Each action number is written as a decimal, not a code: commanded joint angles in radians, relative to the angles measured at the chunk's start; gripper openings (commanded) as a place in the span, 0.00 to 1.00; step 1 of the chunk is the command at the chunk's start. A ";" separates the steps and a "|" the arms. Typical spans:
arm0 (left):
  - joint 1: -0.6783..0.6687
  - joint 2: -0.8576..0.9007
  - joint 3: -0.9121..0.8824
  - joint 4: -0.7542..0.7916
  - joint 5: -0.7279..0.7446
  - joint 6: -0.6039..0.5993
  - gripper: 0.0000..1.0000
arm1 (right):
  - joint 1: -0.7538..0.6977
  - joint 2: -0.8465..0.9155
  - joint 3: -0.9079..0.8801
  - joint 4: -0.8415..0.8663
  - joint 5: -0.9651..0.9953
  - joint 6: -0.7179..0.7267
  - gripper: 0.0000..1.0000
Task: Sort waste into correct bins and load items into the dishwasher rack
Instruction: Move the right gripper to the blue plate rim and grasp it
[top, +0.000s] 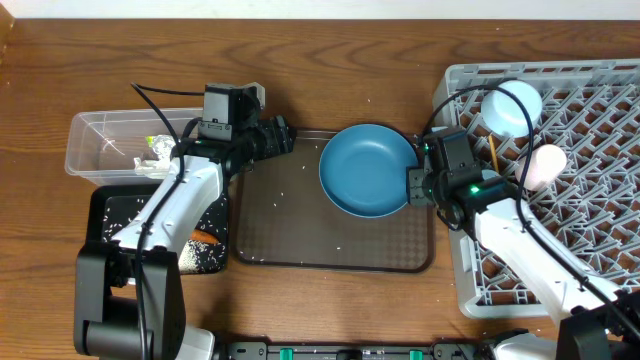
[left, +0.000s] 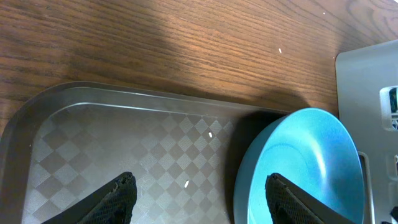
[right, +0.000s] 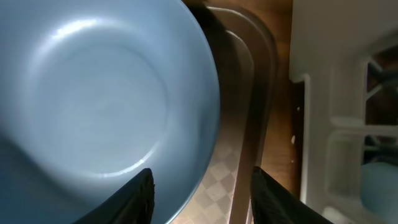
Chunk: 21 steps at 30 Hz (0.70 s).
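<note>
Right hand (right: 202, 183), fingers spread, is straddling the large round blue plate (right: 93, 93), not yet in the adjacent grey plastic lattice rack (top: 610, 130) holding a pink cup (top: 546, 165).

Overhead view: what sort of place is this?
Probably a lab tabletop staged as a dish-clearing station: a brown wooden table, a large grey plastic lattice dishwasher rack, a brown rectangular serving tray with a round blue plate, and a clear plastic tub beside a shallow black tray.

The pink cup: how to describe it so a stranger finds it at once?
Find the big grey rack on the right. Two cups sit in its far left part. The pink cup alone is pink; the blue cup beside it lies nearer the corner.
</note>
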 joint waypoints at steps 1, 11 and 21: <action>-0.002 -0.002 -0.006 0.000 -0.008 -0.003 0.69 | 0.019 -0.001 -0.018 0.018 -0.039 0.043 0.49; -0.002 -0.002 -0.006 0.000 -0.008 -0.002 0.70 | 0.133 -0.001 -0.018 0.132 -0.236 -0.005 0.61; -0.002 -0.002 -0.006 0.001 -0.009 -0.002 0.69 | 0.301 0.051 -0.018 0.254 -0.071 -0.020 0.65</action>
